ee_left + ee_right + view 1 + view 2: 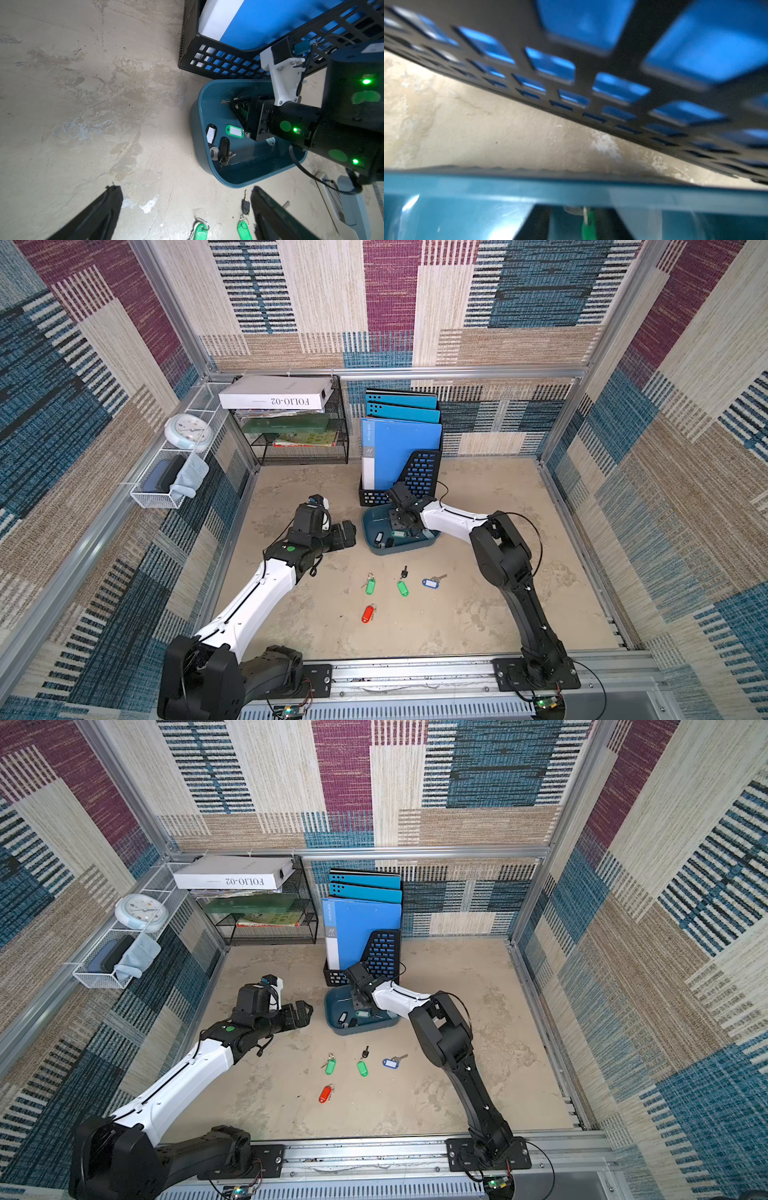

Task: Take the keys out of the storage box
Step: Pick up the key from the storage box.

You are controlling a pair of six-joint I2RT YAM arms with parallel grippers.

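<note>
The dark teal storage box (374,545) (199,116) sits mid-table. In it lie keys with a green tag (234,131) and black tags (211,134). My right gripper (399,522) (575,220) reaches down into the box, its fingers narrowly astride a green-tagged key (588,226). Blur hides whether they press it. My left gripper (351,533) (185,193) hangs open and empty just left of the box. On the table in front lie two green-tagged keys (370,585) (402,587), a blue one (430,582) and a red one (367,613).
A black perforated file holder (419,477) with blue folders stands right behind the box, close to the right wrist. A black mesh rack (299,435) stands at the back left. A white wire basket with a clock (189,431) hangs on the left wall.
</note>
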